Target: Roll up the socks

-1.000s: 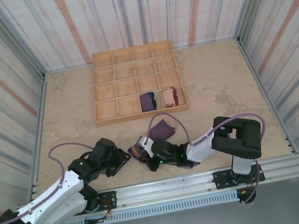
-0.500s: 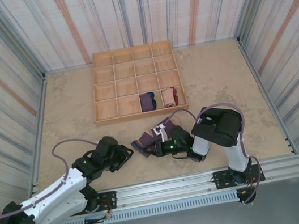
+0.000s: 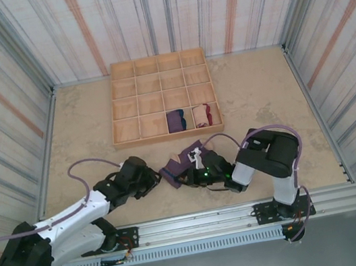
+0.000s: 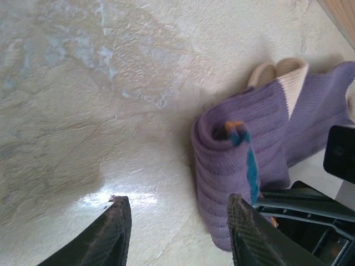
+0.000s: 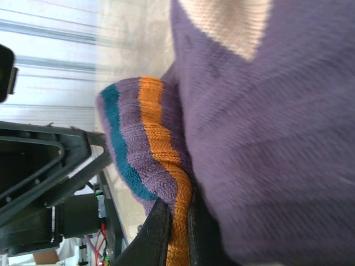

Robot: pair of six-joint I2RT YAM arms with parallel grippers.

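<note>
A purple sock (image 3: 173, 173) with a cream patch (image 4: 284, 73) lies partly rolled on the table's near middle. Its rolled end (image 4: 236, 166) shows a teal and orange cuff edge (image 5: 145, 138). My right gripper (image 5: 178, 224) is shut on that cuff, the orange stripe pinched between its dark fingers; from above it sits at the sock's right side (image 3: 195, 173). My left gripper (image 4: 178, 221) stands open just left of the roll, its right finger (image 4: 249, 233) beside the fabric, nothing between the jaws. Two rolled socks, one purple (image 3: 176, 120) and one cream with maroon (image 3: 201, 114), sit in the tray's front row.
The wooden compartment tray (image 3: 162, 96) stands at the back middle of the sandy table. Striped walls close in left, right and behind. A metal rail (image 3: 200, 221) with both arm bases runs along the near edge. Purple cables loop over each arm.
My left gripper has slid right up to the sock roll and its jaws have narrowed. The right arm has folded in closer, still pinching the cuff, and the sock has bunched together.
</note>
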